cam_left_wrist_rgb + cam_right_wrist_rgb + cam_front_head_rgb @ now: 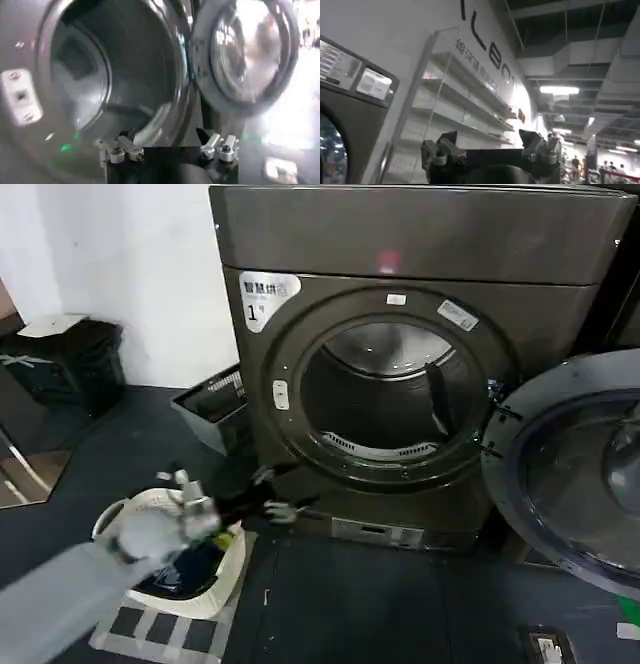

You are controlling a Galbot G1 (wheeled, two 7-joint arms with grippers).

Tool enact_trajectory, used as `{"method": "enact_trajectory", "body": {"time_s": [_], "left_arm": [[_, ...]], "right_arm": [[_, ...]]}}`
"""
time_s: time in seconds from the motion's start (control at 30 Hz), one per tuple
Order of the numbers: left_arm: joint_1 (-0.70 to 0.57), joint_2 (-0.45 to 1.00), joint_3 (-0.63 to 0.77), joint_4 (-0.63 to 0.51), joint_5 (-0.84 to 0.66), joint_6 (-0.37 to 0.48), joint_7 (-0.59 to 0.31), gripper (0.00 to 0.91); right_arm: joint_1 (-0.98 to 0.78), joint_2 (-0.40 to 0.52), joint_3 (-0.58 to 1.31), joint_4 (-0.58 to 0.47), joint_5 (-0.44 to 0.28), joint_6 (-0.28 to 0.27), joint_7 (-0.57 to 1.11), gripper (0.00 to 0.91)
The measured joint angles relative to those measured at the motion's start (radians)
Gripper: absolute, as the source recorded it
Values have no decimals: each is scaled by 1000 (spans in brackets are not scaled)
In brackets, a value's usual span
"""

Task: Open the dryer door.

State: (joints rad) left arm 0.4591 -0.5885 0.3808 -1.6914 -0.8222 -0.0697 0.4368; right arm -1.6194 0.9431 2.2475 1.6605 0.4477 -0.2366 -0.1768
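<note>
The dryer (420, 244) is a dark grey-bronze front-loader with a white "1" sticker (262, 296) and a red light. Its dryer door (580, 474), round with tinted glass, stands swung wide to the right on its hinge, so the drum mouth (385, 399) is uncovered. My left gripper (280, 492) hovers low in front of the machine's lower left and is open with nothing between its fingers. In the left wrist view the left gripper (167, 135) faces the drum (115, 65), with the open door (245, 50) beside it. My right gripper (488, 136) is open and empty, aimed up at shelves and ceiling.
A white laundry basket (232, 569) with dark clothes sits on a checkered mat (150, 629) under my left arm. A grey crate (215, 409) and a black bin (70, 359) stand left of the dryer. Wall shelves (455, 100) and another machine's panel (350, 80) appear in the right wrist view.
</note>
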Motion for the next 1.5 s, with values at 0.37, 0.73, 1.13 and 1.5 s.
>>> {"method": "enact_trajectory", "body": {"time_s": [0.37, 0.73, 1.13, 1.5], "left_arm": [[42, 269, -6, 12, 182, 83, 159, 907], [229, 379, -200, 97, 463, 175, 170, 907], [283, 400, -250, 101, 522, 184, 185, 907], [290, 404, -257, 92, 590, 168, 197, 907]], "right_arm": [[-1, -26, 0, 16, 17, 5, 5, 907], [-4, -35, 4, 36, 17, 6, -3, 907], [-33, -36, 39, 54, 18, 14, -4, 907], [-41, -33, 51, 57, 13, 24, -14, 907]]}}
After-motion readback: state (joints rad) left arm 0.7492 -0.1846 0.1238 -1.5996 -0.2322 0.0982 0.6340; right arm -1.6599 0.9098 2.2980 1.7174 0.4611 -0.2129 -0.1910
